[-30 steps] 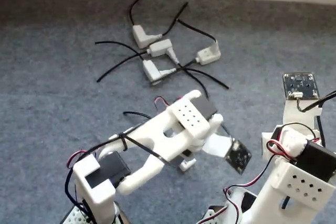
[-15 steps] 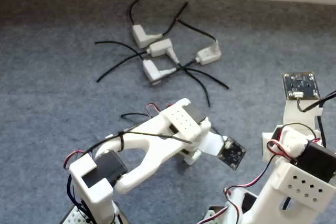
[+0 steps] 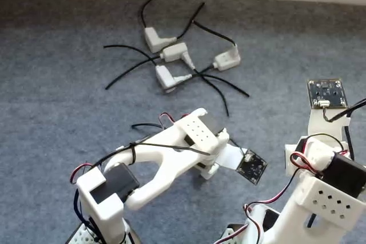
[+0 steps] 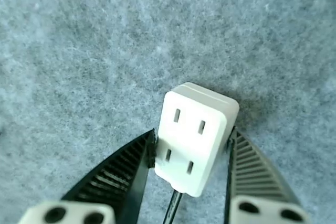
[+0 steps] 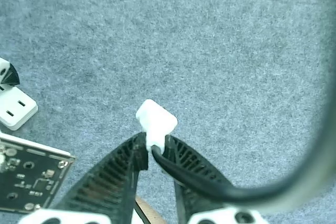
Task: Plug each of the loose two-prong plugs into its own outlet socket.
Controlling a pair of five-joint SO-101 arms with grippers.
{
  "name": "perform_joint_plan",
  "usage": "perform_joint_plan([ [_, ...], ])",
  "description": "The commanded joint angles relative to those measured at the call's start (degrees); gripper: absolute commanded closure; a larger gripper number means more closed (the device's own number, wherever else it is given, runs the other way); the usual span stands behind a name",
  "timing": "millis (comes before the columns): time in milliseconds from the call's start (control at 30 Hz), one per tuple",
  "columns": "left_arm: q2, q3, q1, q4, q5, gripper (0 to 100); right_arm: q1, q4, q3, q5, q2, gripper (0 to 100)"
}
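White outlet (image 4: 197, 124) sits pinched in the left gripper (image 4: 191, 135); right gripper (image 5: 155, 148) barely nips the plug (image 5: 156, 120), so it might twist and miss.

Overhead, 2 wrist cams; shared socket (image 4: 194, 140)

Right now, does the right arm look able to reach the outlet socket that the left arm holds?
Probably yes: the right end effector, shut on a white plug, has bare carpet between it and the outlet socket, which the left end effector grips by its sides, slots uncovered.
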Motion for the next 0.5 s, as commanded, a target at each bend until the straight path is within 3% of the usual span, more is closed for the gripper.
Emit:
perform_joint_plan([
  [0, -2.2, -1.3, -3.8, -1.6, 5.9, 79, 0.6, 2.0, -0.2, 0.4, -0.3, 98.4],
  [467, -1.7, -13.6, -21.2, -3.7, 25.3, 79, 0.5, 2.0, -0.2, 0.3, -0.3, 98.4],
])
